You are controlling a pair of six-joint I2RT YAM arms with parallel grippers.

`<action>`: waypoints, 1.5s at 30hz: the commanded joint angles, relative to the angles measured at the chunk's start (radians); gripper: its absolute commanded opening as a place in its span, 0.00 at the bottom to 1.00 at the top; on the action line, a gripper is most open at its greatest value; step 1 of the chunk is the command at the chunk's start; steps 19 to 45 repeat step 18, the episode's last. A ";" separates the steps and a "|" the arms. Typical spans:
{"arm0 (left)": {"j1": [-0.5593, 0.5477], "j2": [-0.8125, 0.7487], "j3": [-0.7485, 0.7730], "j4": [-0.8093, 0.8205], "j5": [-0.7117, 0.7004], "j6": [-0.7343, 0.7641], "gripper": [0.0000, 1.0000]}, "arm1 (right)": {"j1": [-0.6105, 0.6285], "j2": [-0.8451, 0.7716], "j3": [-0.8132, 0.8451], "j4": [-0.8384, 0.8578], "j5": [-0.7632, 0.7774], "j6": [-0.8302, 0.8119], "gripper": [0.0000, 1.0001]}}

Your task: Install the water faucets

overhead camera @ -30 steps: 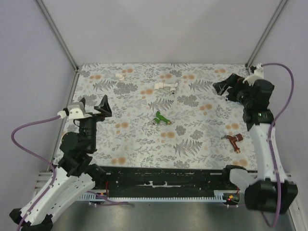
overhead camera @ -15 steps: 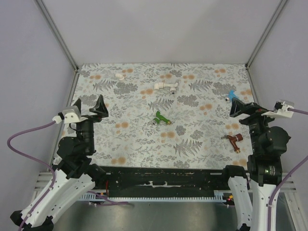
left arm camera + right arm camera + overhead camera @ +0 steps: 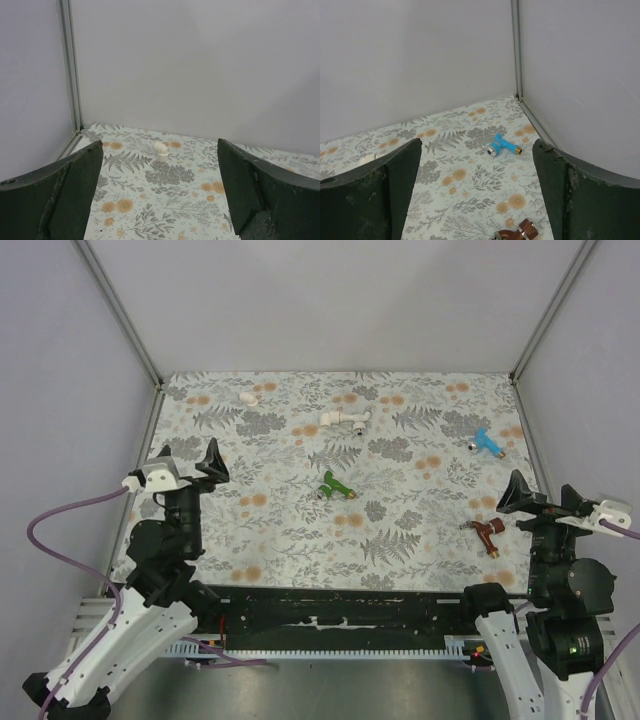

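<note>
step: approach, no faucet picked up yet
left gripper [image 3: 190, 460]: jaws spread, empty
right gripper [image 3: 543, 498]: jaws spread, empty
white faucet [image 3: 347, 419]: on the counter [image 3: 420, 550], far middle, untouched
next: probably a reach over it, then a pinch

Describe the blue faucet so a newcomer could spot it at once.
On the floral table, go to the far right corner below the metal post. The blue faucet lies just short of it, near the right edge. It is the only bright blue piece; the reddish-brown faucet lies nearer the front, the green faucet mid-table.
</note>
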 commanded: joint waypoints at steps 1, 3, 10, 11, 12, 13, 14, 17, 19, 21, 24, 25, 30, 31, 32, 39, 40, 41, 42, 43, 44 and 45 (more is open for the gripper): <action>0.007 0.045 -0.006 0.050 -0.018 0.041 0.99 | 0.040 -0.066 -0.103 0.054 0.128 -0.064 0.98; 0.008 0.062 -0.008 0.053 -0.016 0.042 0.99 | 0.046 -0.098 -0.141 0.081 0.135 -0.068 0.98; 0.008 0.097 -0.010 0.044 0.010 0.021 0.99 | 0.052 -0.152 -0.188 0.107 0.120 -0.051 0.98; 0.008 0.105 -0.008 0.041 0.010 0.021 0.99 | 0.054 -0.154 -0.191 0.107 0.122 -0.051 0.98; 0.008 0.108 -0.006 0.042 0.010 0.021 0.99 | 0.055 -0.155 -0.189 0.109 0.126 -0.053 0.98; 0.008 0.111 -0.006 0.041 0.010 0.021 0.99 | 0.060 -0.158 -0.189 0.109 0.129 -0.054 0.98; 0.008 0.114 -0.005 0.041 0.010 0.019 0.99 | 0.058 -0.157 -0.191 0.112 0.135 -0.054 0.98; 0.008 0.120 -0.006 0.041 0.013 0.019 0.98 | 0.060 -0.161 -0.194 0.120 0.111 -0.054 0.98; 0.008 0.121 -0.009 0.041 0.014 0.019 0.98 | 0.061 -0.163 -0.198 0.126 0.109 -0.054 0.98; 0.008 0.121 -0.009 0.041 0.014 0.019 0.98 | 0.061 -0.163 -0.198 0.126 0.109 -0.054 0.98; 0.008 0.121 -0.009 0.041 0.014 0.019 0.98 | 0.061 -0.163 -0.198 0.126 0.109 -0.054 0.98; 0.008 0.121 -0.009 0.041 0.014 0.019 0.98 | 0.061 -0.163 -0.198 0.126 0.109 -0.054 0.98; 0.008 0.121 -0.009 0.041 0.014 0.019 0.98 | 0.061 -0.163 -0.198 0.126 0.109 -0.054 0.98; 0.008 0.121 -0.009 0.041 0.014 0.019 0.98 | 0.061 -0.163 -0.198 0.126 0.109 -0.054 0.98; 0.008 0.121 -0.009 0.041 0.014 0.019 0.98 | 0.061 -0.163 -0.198 0.126 0.109 -0.054 0.98; 0.008 0.121 -0.009 0.041 0.014 0.019 0.98 | 0.061 -0.163 -0.198 0.126 0.109 -0.054 0.98; 0.008 0.121 -0.009 0.041 0.014 0.019 0.98 | 0.061 -0.163 -0.198 0.126 0.109 -0.054 0.98; 0.008 0.121 -0.009 0.041 0.014 0.019 0.98 | 0.061 -0.163 -0.198 0.126 0.109 -0.054 0.98; 0.008 0.121 -0.009 0.041 0.014 0.019 0.98 | 0.061 -0.163 -0.198 0.126 0.109 -0.054 0.98; 0.008 0.121 -0.009 0.041 0.014 0.019 0.98 | 0.061 -0.163 -0.198 0.126 0.109 -0.054 0.98; 0.008 0.121 -0.009 0.041 0.014 0.019 0.98 | 0.061 -0.163 -0.198 0.126 0.109 -0.054 0.98; 0.008 0.121 -0.009 0.041 0.014 0.019 0.98 | 0.061 -0.163 -0.198 0.126 0.109 -0.054 0.98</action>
